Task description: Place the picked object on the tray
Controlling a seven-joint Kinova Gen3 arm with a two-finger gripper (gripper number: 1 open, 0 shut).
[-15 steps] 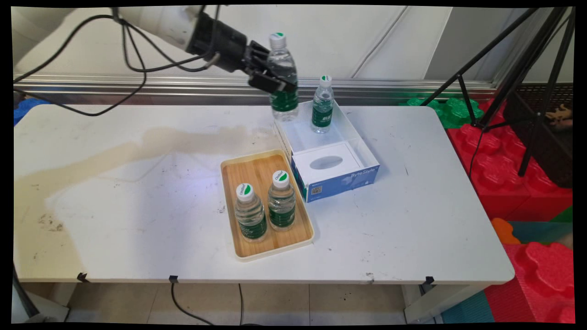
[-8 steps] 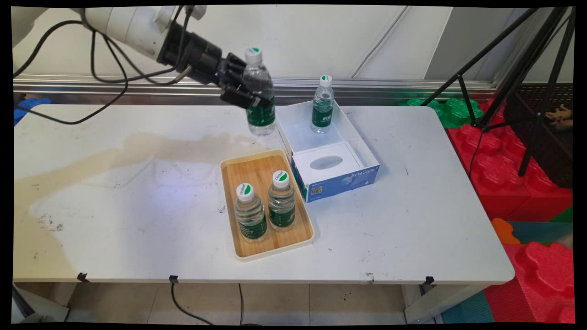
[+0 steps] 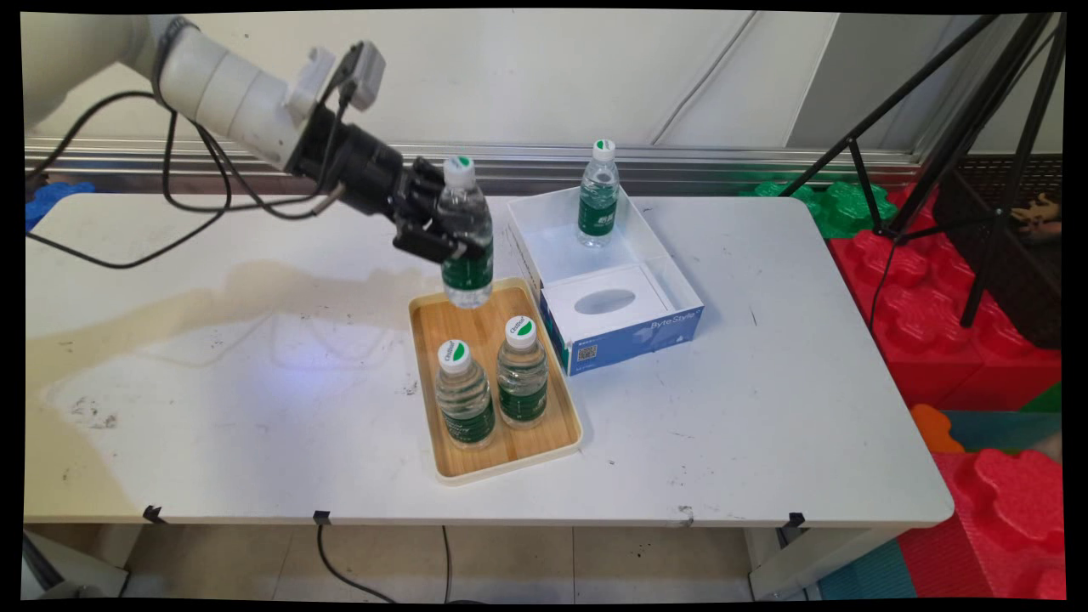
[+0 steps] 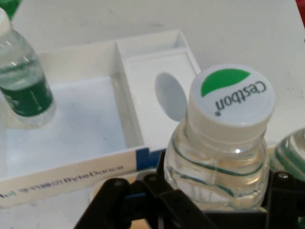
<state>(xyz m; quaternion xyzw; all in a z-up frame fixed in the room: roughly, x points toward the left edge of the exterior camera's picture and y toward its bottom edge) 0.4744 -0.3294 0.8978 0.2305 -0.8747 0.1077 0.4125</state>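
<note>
Black tripod (image 3: 960, 144) at right, red and green foam blocks (image 3: 935, 289) beside white table (image 3: 765, 442).

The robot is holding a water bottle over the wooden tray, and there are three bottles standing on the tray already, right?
Not quite. The tool does hold a water bottle over the wooden tray, but only two bottles stand on the tray: one and another beside it, as the main view shows. One more bottle stands in the white box, not on the tray.
</note>
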